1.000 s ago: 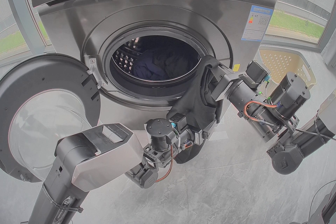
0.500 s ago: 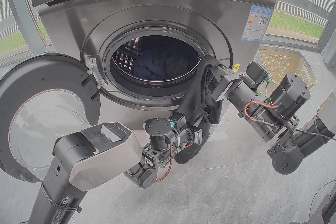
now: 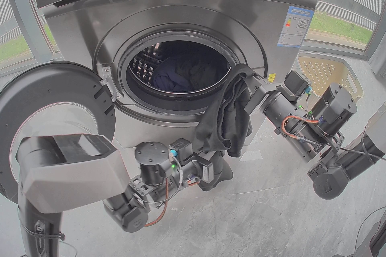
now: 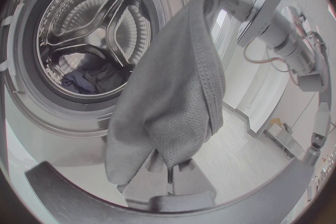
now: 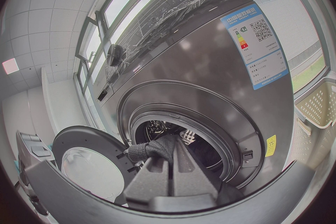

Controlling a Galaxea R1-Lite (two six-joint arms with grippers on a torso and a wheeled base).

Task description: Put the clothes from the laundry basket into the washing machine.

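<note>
A dark garment (image 3: 225, 121) hangs in front of the washing machine (image 3: 181, 9), just right of the open drum mouth (image 3: 177, 69). My right gripper (image 3: 246, 74) is shut on its top end beside the drum's right rim; the right wrist view shows the fingertips (image 5: 170, 156) pinching knit cloth (image 5: 154, 149). Lower down, well above the floor, my left gripper (image 3: 220, 165) is shut on the garment's bottom end (image 4: 170, 168), and the cloth (image 4: 175, 88) drapes between the two. Dark clothes (image 3: 181, 73) lie inside the drum (image 4: 94, 81). The beige laundry basket (image 3: 329, 73) stands right of the machine.
The round machine door (image 3: 52, 109) is swung wide open to the left, near my left arm. Grey tiled floor (image 3: 261, 209) lies open in front of the machine. Window frames stand behind and beside the machine.
My left arm has drawn back to the left and slightly up, and its gripper has shut on the garment's lower end, so the cloth now bunches and folds below the right gripper. The right arm has stayed put.
</note>
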